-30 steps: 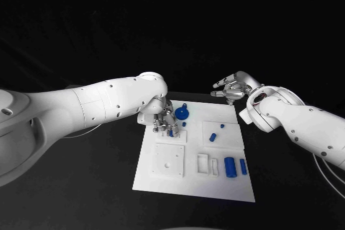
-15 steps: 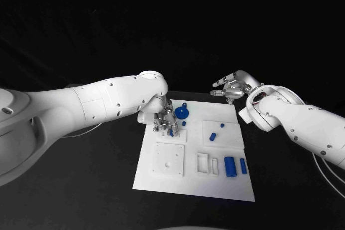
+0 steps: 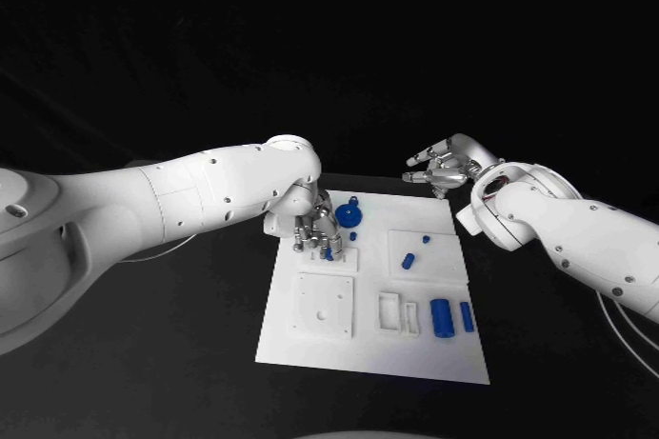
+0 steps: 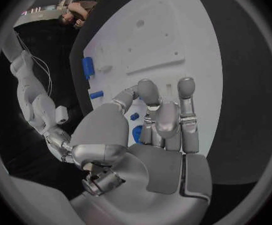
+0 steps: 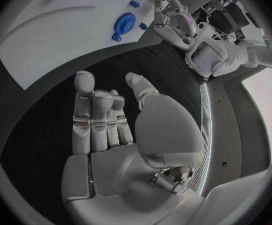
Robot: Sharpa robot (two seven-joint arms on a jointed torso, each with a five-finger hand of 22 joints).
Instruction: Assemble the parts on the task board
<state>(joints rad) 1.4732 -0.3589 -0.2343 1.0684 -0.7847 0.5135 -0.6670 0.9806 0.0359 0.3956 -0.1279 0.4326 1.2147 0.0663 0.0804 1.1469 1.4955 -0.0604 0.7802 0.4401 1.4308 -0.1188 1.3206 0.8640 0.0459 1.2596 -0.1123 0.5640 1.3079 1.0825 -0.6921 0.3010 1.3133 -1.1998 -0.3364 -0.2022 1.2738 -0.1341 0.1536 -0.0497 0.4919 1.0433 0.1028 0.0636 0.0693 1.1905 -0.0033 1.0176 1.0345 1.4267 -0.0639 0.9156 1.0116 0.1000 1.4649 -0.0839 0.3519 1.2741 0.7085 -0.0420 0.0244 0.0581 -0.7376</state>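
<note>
Little has changed over the last second: the left hand [image 3: 314, 235] has stayed over the far left part of the white board [image 3: 360, 351], its fingers pointing down at a small raised white block there, and the right hand [image 3: 440, 171] still hovers off the board's far right corner above the dark surface [image 3: 165, 363]. The right hand's fingers are spread and hold nothing. The left fingers are bunched around a small blue piece [image 3: 326, 253], but whether they pinch it cannot be told. A round blue knob [image 3: 348, 215] stands just beside that hand. Two blue cylinders [image 3: 441, 317] lie near the board's right edge.
</note>
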